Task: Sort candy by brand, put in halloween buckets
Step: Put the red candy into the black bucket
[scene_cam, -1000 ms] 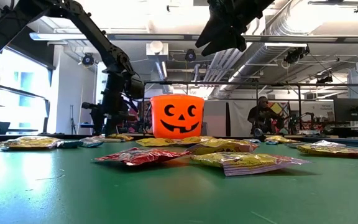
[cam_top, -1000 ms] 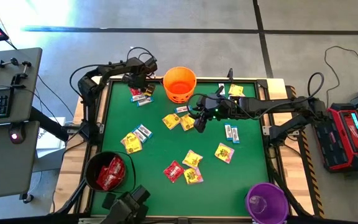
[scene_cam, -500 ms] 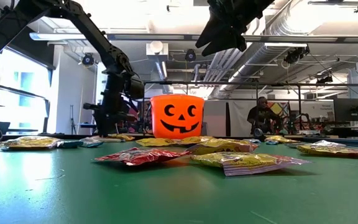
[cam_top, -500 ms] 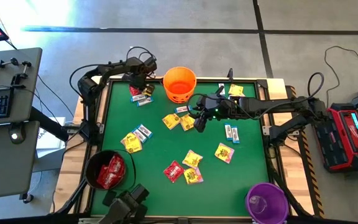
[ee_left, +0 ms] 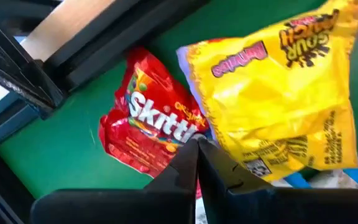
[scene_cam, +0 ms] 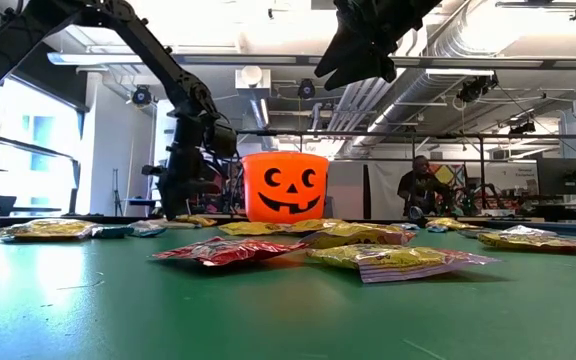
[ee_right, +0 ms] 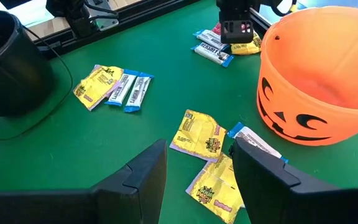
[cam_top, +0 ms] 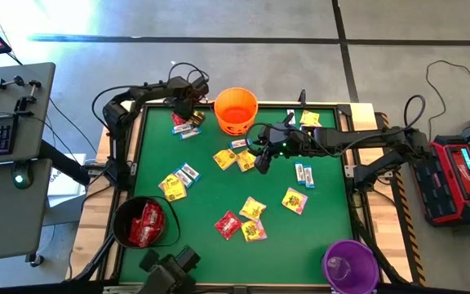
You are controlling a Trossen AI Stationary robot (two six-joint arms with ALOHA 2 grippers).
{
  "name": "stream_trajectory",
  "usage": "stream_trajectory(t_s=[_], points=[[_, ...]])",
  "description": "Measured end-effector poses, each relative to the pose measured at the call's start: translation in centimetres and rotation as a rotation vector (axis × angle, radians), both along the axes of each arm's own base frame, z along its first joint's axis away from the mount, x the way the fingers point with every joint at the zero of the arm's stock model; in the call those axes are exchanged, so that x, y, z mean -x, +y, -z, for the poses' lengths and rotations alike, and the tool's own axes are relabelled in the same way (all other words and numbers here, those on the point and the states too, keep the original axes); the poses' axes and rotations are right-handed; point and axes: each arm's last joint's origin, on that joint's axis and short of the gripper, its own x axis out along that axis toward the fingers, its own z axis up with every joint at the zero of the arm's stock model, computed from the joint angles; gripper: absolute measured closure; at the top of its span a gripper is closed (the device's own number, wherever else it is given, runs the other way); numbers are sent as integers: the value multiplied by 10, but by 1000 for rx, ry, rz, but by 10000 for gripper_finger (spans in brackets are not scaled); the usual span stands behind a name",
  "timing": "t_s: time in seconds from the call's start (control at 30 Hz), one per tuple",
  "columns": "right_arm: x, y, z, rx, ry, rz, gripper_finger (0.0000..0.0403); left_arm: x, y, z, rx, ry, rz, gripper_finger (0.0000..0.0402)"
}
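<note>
The green table has a dark raised rim all round, and candy lies scattered across it. The left gripper is at the far left corner, just beside the orange bucket. Its fingers are pressed together at the edge of a red candy packet, where a yellow candy packet lies partly over it. It may have only a tiny pinch, so the red packet could slip out, or the yellow one could get dragged along. The rim and the orange bucket are close, so there is little room there. The right gripper hangs open and empty over the middle. The black bucket already holds red candy, the purple bucket sits at the near right corner, and the table between has red and yellow packets on it.
</note>
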Motion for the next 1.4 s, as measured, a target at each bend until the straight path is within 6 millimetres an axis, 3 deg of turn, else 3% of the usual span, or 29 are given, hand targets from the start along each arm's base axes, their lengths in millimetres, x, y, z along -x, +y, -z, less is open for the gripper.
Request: stream_trajectory(t_s=[0.17,0.5,0.73,1.0,1.4], points=[[0,0,0,4,2,-2,234,-3,-5,0,17,15,27,365],[0,0,0,4,1,-2,234,-1,-3,0,-24,31,-34,242],[0,0,0,4,1,-2,234,10,-2,10,-27,30,-85,216],[0,0,0,4,2,-1,234,13,-5,16,-17,41,-69,232],[0,0,0,4,1,-1,234,12,-7,16,-20,95,23,389]])
